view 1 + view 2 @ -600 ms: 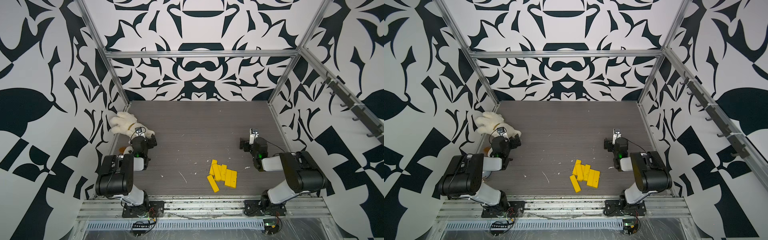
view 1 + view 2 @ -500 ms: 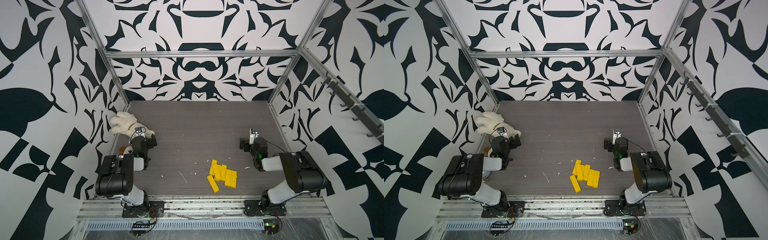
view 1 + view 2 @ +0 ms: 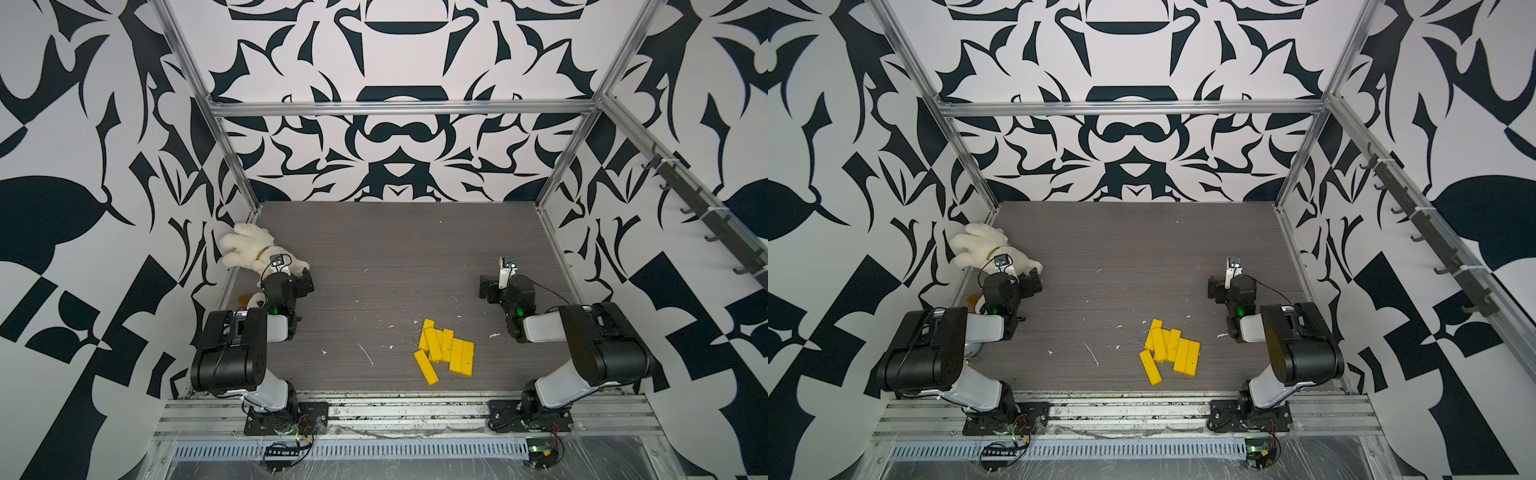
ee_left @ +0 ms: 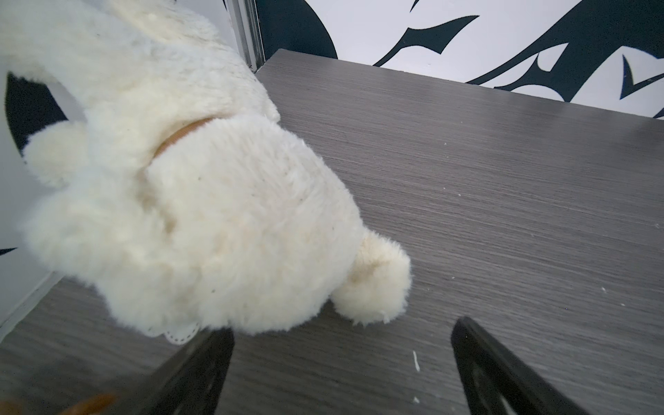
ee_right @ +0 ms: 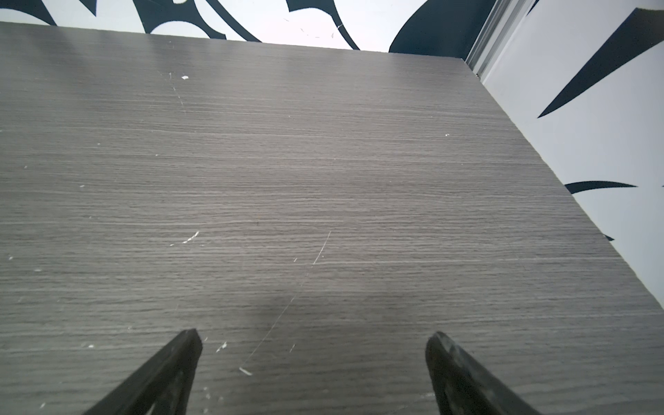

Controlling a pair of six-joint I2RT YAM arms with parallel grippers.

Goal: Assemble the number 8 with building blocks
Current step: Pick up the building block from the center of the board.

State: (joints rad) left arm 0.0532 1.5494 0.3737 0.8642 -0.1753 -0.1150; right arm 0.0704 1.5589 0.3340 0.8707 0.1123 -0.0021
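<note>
Several yellow building blocks [image 3: 446, 351] [image 3: 1171, 351] lie in a loose heap on the grey table near its front edge, right of centre; one lies apart, slanted, at the heap's front left. No number 8 shows in any view. My left gripper [image 3: 306, 281] [image 3: 1034, 283] [image 4: 345, 325] rests low at the left side, open and empty, far from the heap. My right gripper [image 3: 486, 289] [image 3: 1214, 289] [image 5: 313, 333] is open and empty at the right side, behind and to the right of the blocks. Neither wrist view shows a block.
A white plush toy [image 3: 249, 249] [image 3: 980, 247] [image 4: 179, 179] lies by the left wall, right in front of the left gripper's fingers. Patterned walls and metal frame posts close in the table [image 3: 395, 249] on three sides. White flecks dot the surface.
</note>
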